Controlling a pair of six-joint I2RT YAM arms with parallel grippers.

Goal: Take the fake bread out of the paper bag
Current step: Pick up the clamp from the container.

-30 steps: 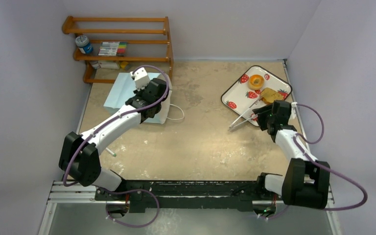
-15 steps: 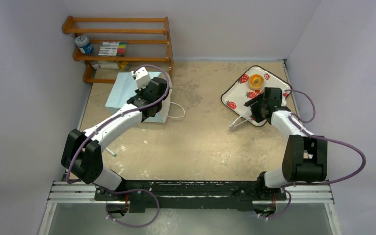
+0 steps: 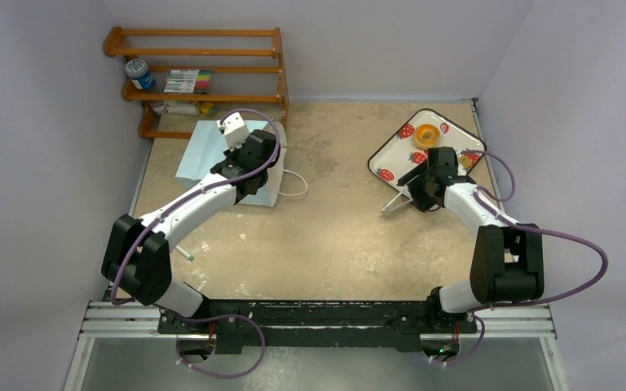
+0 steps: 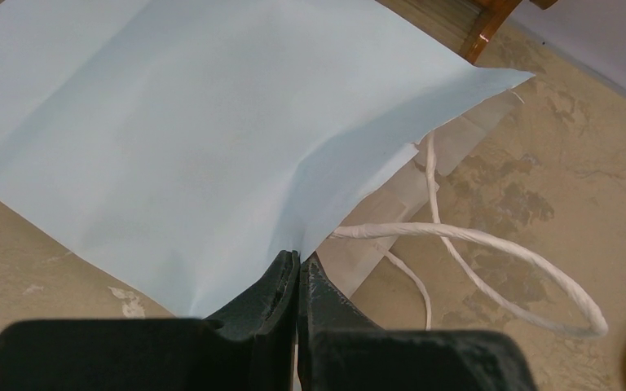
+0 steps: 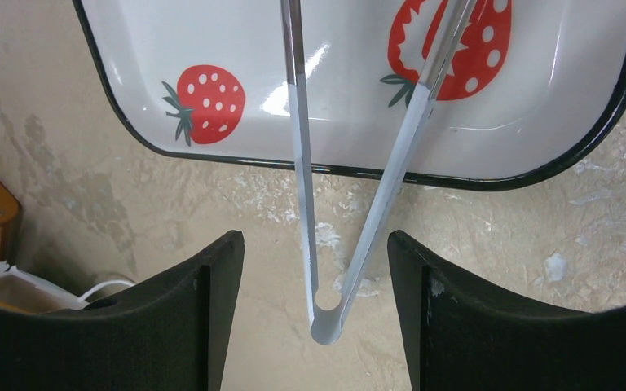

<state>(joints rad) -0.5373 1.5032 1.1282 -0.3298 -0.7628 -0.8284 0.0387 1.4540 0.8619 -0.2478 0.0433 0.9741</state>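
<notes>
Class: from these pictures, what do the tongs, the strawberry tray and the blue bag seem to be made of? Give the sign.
Tongs: likely metal, shiny upper arms, pale-coated lower ends. Tray: probably enamelled metal, glossy white, black rim. Bag: matte paper, sharp creases.

- Our left arm stretches forward and rightward from its base, with the wrist angled downward.
- Our left gripper has its fingers pressed together (barely a sliver shows between them), pinching the edge of the paper bag.
- Our right arm rises from its base, then leans forward and left.
- Our right gripper points down, its jaws spread wide.
</notes>
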